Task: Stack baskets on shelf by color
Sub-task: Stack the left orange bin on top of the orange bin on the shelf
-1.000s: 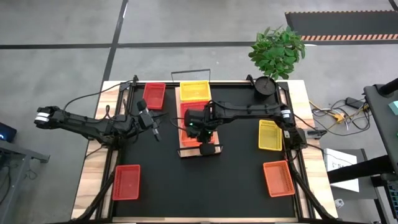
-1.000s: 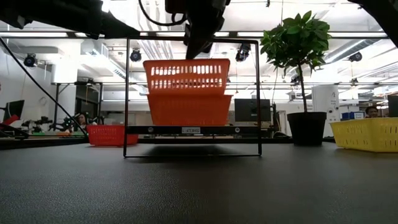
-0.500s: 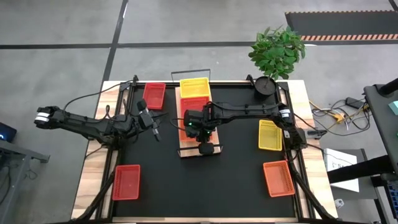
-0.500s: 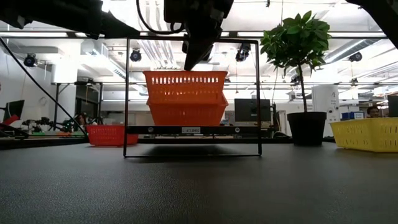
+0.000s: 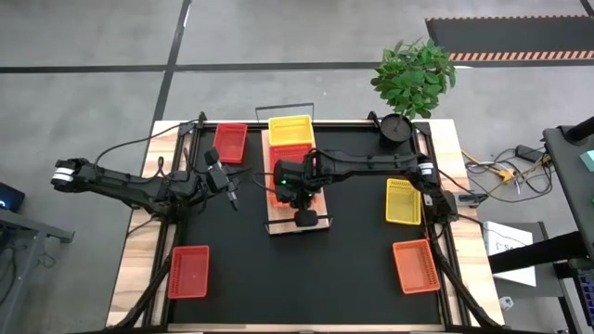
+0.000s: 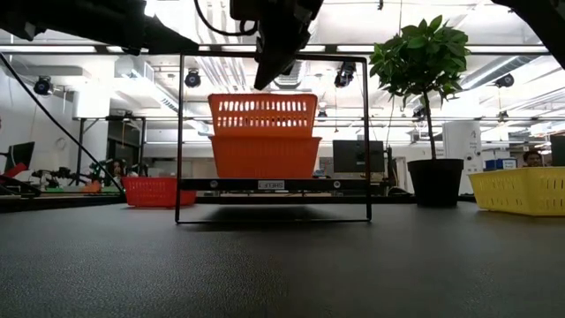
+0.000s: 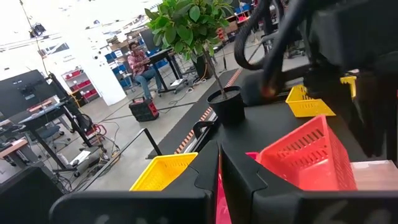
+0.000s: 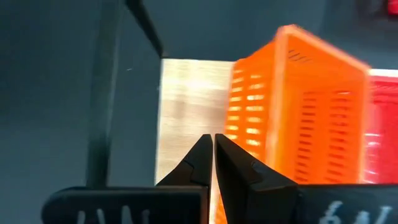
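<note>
— Since a second ago, what has moved?

— Your right gripper [image 5: 299, 197] has slid a little up the high-view frame, and the upper orange basket [image 6: 262, 115] has settled squarer onto the orange basket under it.

— High view first?

— You see the shelf [image 5: 276, 223] running top to bottom at frame centre, with a yellow basket [image 5: 290, 129] at its upper end. The right arm covers most of the orange stack. The left gripper [image 5: 229, 195] waits left of the shelf, near it but not touching. Loose baskets lie well apart: a pink one [image 5: 229, 142] upper left, a red one [image 5: 188, 271] lower left, a yellow one [image 5: 403, 200] and an orange one [image 5: 415, 265] on the right.

— Low view?

— The stack sits mid-frame inside the wire rail [image 6: 181, 132], and the right gripper hangs just above its top rim, apparently clear of it.

— Wrist views?

— In the left one, your left fingers [image 7: 186, 186] are pressed together on nothing. In the right one, the fingers [image 8: 200, 163] meet with nothing between them; the orange basket stands just beside them, bare plank [image 8: 186, 106] beyond.

— And the next move?

— I judge the right arm nearer the orange and yellow baskets at right. Lift straight up; the rail crosses the shelf's lower end.
</note>
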Controlling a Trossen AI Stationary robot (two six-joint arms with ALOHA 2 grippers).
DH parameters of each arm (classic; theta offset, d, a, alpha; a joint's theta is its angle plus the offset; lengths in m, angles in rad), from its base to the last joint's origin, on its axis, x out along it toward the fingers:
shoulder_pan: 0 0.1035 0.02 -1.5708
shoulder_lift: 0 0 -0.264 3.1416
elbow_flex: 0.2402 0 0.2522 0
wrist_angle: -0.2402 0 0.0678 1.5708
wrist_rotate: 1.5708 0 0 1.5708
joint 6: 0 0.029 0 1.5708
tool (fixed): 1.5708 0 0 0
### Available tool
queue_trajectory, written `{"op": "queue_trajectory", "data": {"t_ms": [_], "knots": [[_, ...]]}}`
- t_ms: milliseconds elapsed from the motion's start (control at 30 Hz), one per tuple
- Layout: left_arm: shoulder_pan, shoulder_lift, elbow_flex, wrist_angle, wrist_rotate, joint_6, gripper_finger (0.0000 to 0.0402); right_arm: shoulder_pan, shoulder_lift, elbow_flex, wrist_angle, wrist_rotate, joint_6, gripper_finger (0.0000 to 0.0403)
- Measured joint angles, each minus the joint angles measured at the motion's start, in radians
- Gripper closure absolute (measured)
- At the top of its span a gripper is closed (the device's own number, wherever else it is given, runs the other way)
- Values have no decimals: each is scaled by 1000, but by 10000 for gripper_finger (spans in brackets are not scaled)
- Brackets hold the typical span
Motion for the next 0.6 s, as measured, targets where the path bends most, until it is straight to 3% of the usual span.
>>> {"op": "queue_trajectory", "data": {"t_ms": [600], "knots": [[0,3,2,2,5,-1,401,0,-6,66,-74,13,6,394]]}}
